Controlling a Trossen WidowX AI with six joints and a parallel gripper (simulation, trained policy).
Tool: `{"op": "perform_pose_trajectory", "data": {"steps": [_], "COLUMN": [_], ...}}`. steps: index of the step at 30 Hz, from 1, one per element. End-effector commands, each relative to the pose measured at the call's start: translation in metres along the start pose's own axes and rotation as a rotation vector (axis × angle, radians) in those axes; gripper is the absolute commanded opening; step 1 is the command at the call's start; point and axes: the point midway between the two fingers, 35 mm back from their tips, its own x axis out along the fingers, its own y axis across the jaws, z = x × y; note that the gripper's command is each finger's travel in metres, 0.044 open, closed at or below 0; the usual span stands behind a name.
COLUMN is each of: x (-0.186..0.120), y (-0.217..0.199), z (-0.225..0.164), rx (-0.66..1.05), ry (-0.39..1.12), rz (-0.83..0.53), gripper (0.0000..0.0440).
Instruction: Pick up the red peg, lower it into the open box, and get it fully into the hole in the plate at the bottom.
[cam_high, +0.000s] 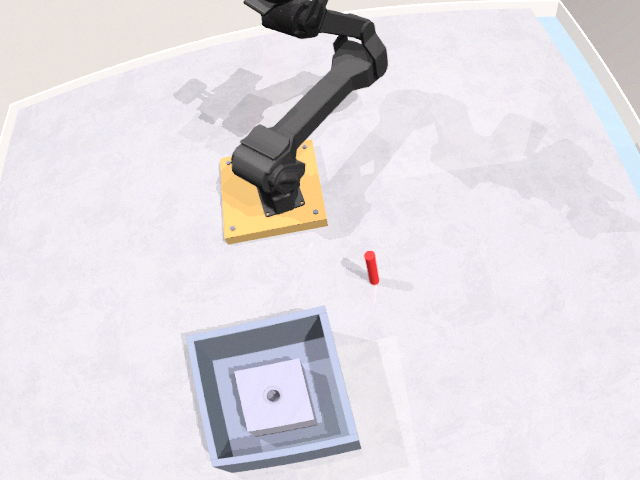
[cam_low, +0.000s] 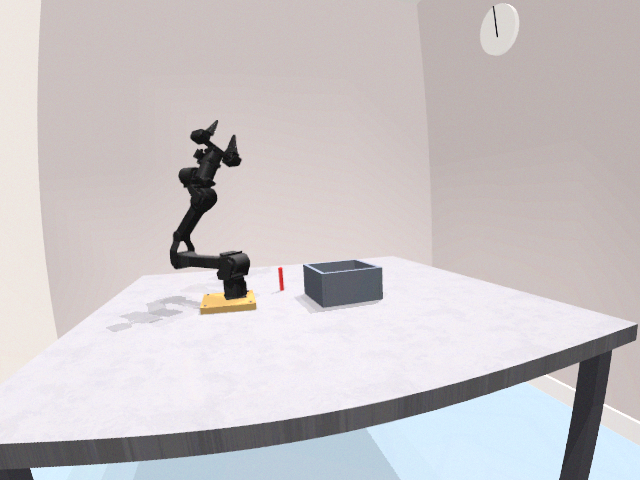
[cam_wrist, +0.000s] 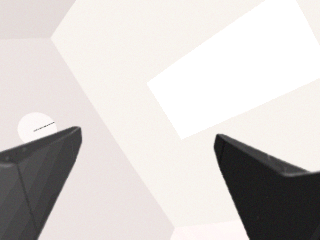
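So the end effector was up high, well above the surface, with its fingers spread wide apart and nothing between them. It was pointing upward too, so the wrist view basically got wall and ceiling, plus a bright white panel and a round clock off behind one finger. The black arm leaned out from its base, bent at the elbow and then rose, and the top view cut off its far end. It was mounted on a yellow base plate with a bolt near each corner. The red peg was standing on end on the surface, out in the open between the base plate and the box but off to one side, touching neither of them. The end effector was well apart from it. Further out was the blue-gray box, sitting flat with its open top facing up. Inside, on the bottom, lay a pale square plate with walls all around it and a gap on every side. The round hole was about in the middle of that plate, and the peg was outside the box altogether.
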Motion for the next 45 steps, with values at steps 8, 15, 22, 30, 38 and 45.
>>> {"op": "perform_pose_trajectory", "data": {"steps": [8, 15, 22, 30, 38, 45], "x": [0.002, -0.001, -0.010, -0.025, -0.045, -0.066], "y": [-0.011, -0.007, 0.008, 0.036, 0.074, 0.114], "z": [-0.062, -0.116, -0.167, -0.219, -0.258, -0.281], "rx": [0.173, 0.345, 0.506, 0.675, 0.832, 0.946], "ry": [0.188, 0.355, 0.533, 0.750, 0.976, 1.185], "rz": [-0.062, -0.092, -0.110, -0.113, -0.097, -0.060], "gripper": [0.0440, 0.0440, 0.0440, 0.0440, 0.0440, 0.0440]}}
